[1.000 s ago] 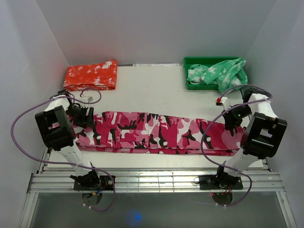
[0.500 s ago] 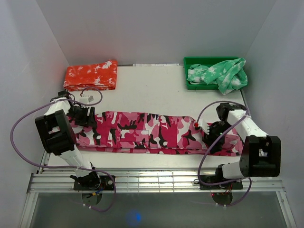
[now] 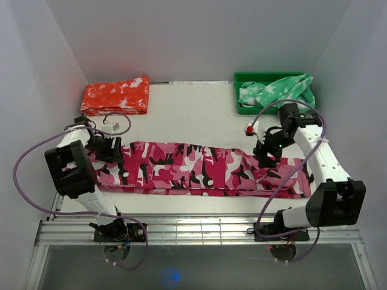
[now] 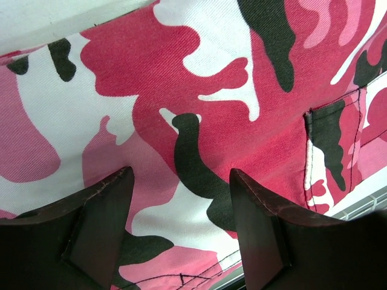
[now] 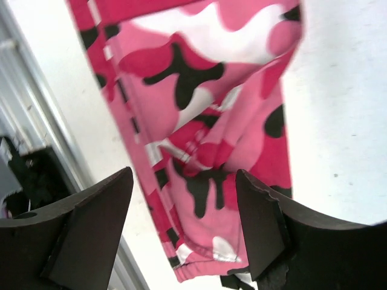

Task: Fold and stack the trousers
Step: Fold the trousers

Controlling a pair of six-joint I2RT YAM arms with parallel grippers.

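Observation:
The pink camouflage trousers [image 3: 193, 168] lie stretched left to right across the near half of the table, folded lengthwise. My left gripper [image 3: 104, 148] hovers low over their left end. In the left wrist view it is open [image 4: 179, 181], with the trousers [image 4: 199, 90] filling the frame and nothing between the fingers. My right gripper [image 3: 268, 153] hangs above the right end, open and empty [image 5: 182, 181]. Below it the trousers [image 5: 199, 139] show a rumpled cuff end.
A folded orange-red garment [image 3: 116, 95] lies at the far left. A green bin [image 3: 249, 109] at the far right holds a green splotched garment [image 3: 281, 92]. A metal rail [image 3: 193, 231] runs along the near edge. White walls close in on three sides.
My right gripper has opened. It swung in over the trousers' right end, then lifted. The left arm has barely moved.

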